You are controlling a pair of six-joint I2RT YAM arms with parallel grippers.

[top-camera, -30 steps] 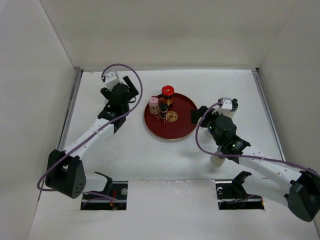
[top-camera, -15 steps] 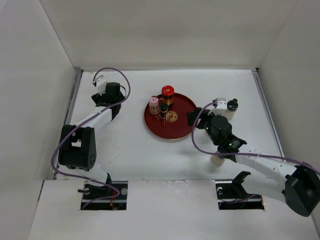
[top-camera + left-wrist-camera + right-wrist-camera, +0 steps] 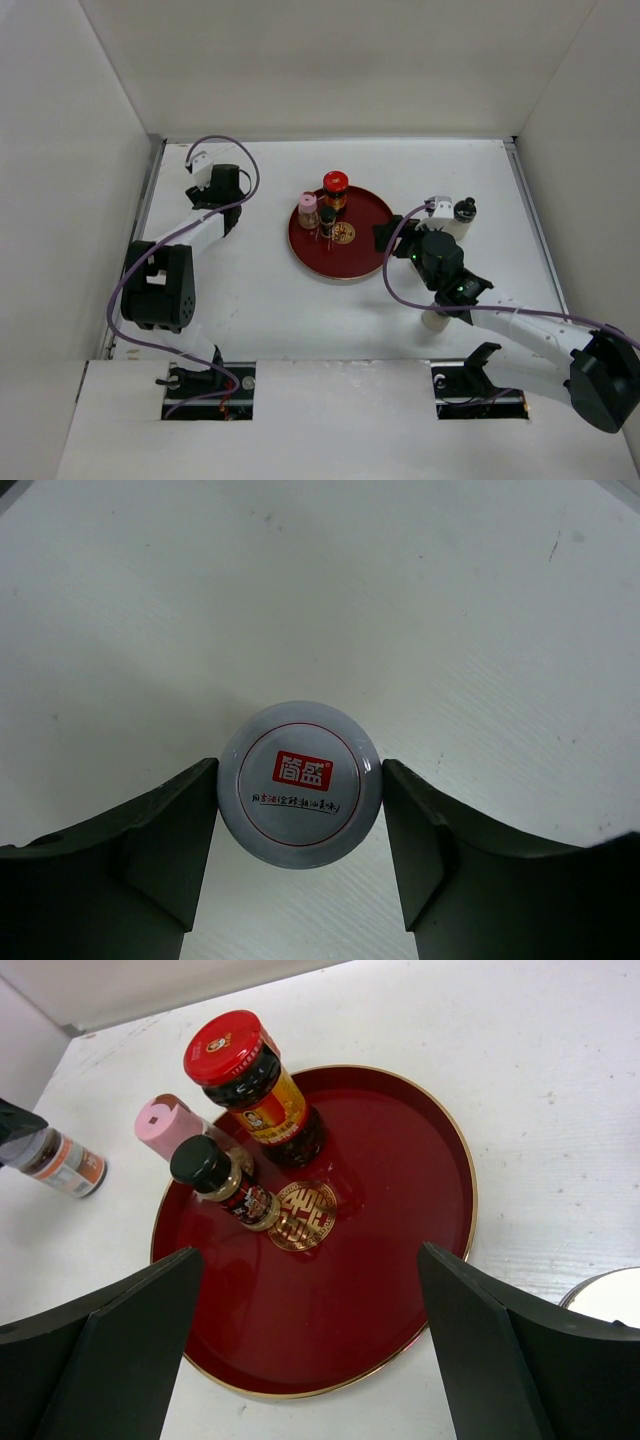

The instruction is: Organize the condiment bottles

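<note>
Well left of the round red tray with a gold emblem [image 3: 362, 248], the left gripper [image 3: 300, 772] clamps a white-capped jar with a red logo [image 3: 300, 815]. The right gripper [image 3: 310, 1260] hangs spread wide at the tray's right edge. On the tray stand a red-capped jar [image 3: 248, 1078], a pink-capped shaker [image 3: 168, 1126] and a black-capped bottle [image 3: 218, 1176].

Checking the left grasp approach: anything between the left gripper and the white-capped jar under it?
Nothing visible. The white-capped jar sits directly between the fingers of the left gripper, one on each side of the cap, with only bare table around it. Whether the fingers touch the cap cannot be told.
</note>
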